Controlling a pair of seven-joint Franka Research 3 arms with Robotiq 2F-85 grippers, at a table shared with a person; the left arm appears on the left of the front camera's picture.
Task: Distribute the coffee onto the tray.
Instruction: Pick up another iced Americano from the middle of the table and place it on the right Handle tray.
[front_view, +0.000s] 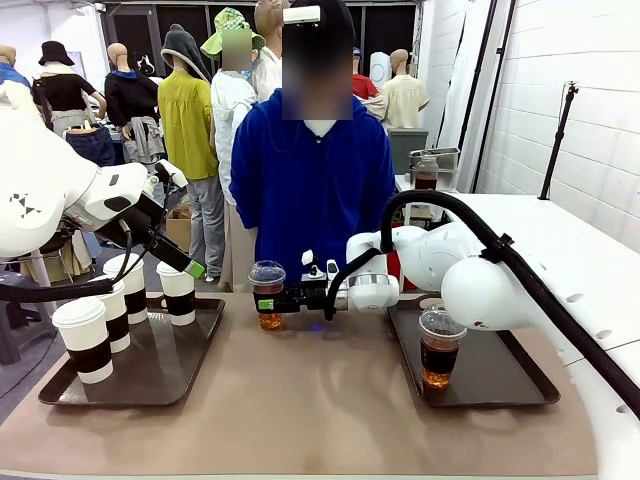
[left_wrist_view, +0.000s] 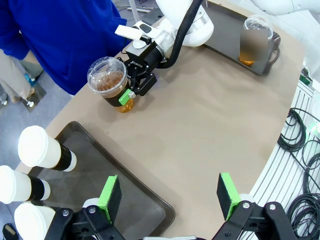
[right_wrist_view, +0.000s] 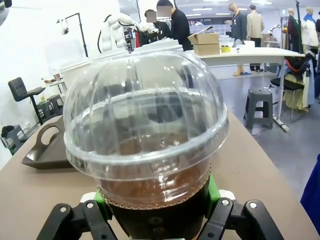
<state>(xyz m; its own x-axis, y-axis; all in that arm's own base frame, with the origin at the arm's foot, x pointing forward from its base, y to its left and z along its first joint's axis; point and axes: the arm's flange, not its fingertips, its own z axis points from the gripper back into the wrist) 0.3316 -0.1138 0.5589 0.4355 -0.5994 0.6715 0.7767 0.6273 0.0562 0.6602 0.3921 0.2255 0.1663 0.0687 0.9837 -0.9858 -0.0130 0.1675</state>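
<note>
Right gripper (front_view: 278, 299) clamps an iced coffee (front_view: 267, 293) at mid-table, far edge; left gripper (left_wrist_view: 170, 196) hangs open above the left tray (front_view: 150, 385). Transfer step; next probably calls for carrying it level to a tray.

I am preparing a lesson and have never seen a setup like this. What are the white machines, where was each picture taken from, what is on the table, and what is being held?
The white machines are two robot arms, each ending in a two-finger gripper with green pads. The front view looks across the table at a person in blue. The other two pictures come from cameras on the arms' wrists.

The right gripper is shut on an iced coffee, and its wrist view shows that cup's dome lid close up. The left gripper is open over the left tray, which carries four paper cups. The right tray holds the other iced coffee.
</note>
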